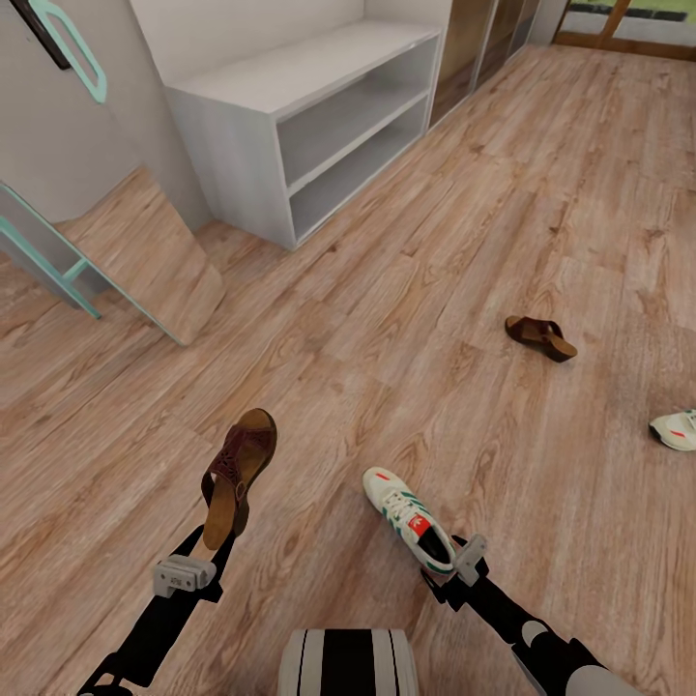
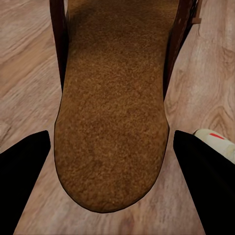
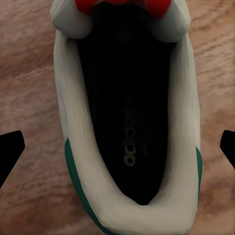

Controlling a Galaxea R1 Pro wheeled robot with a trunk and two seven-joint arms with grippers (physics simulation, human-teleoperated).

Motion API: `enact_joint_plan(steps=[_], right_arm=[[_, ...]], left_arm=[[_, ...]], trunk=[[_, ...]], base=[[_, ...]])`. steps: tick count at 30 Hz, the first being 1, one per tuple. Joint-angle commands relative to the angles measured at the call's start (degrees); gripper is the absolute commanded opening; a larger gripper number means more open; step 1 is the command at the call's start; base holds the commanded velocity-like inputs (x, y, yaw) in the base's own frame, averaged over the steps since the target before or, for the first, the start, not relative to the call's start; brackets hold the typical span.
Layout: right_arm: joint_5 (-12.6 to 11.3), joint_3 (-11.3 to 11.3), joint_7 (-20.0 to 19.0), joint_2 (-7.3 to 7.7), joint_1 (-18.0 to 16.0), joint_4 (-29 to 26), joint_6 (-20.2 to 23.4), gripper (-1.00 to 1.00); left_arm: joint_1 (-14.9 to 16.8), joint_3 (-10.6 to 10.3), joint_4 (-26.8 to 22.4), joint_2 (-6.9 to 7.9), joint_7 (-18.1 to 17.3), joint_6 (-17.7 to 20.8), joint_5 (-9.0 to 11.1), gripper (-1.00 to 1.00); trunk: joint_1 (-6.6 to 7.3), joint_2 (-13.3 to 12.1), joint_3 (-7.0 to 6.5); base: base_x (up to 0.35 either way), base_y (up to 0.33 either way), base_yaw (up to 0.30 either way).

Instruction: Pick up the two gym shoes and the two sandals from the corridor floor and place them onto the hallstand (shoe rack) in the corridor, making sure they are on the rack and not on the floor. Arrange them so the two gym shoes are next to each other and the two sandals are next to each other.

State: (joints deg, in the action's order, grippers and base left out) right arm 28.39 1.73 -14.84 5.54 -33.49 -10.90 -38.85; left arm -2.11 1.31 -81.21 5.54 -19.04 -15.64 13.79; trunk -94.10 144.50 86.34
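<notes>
Where planks show grain, a perforated sandal (image 1: 238, 474) rises.

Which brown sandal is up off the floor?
The sandal in the left gripper, near the robot. The other sandal lies on the floor, farther off to the right.

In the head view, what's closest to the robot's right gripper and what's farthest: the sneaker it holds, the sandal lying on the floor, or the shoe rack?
From the right gripper:
1. Sneaker, held at its heel.
2. Sandal, on the floor ahead, slightly right.
3. Shoe rack, far ahead on the left, by the wall.
</notes>
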Motion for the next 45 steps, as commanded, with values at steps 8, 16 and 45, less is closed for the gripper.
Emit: enact_joint_plan(steps=[8, 16, 45], right_arm=[[0.0, -0.02, -0.01, 0.0, 0.0, 0.0, 0.0, 1.0], [0.0, 0.01, -0.01, 0.0, 0.0, 0.0, 0.01, 1.0], [-0.02, 0.16, 0.13, 0.08, -0.08, -0.09, 0.09, 1.0]], left_arm=[[0.0, 0.0, 0.0, 0.0, -0.03, 0.0, 0.01, -1.0], [0.0, -0.02, 0.0, 0.0, -0.03, 0.0, 0.01, -1.0], [0.0, 0.0, 0.0, 0.0, -0.03, 0.0, -0.06, -1.0]], trunk=[[0.0, 0.0, 0.13], [0.0, 0.0, 0.17], [0.0, 0.0, 0.18]], base=[[0.0, 0.0, 0.021], [0.0, 0.0, 0.006], [0.0, 0.0, 0.001]])
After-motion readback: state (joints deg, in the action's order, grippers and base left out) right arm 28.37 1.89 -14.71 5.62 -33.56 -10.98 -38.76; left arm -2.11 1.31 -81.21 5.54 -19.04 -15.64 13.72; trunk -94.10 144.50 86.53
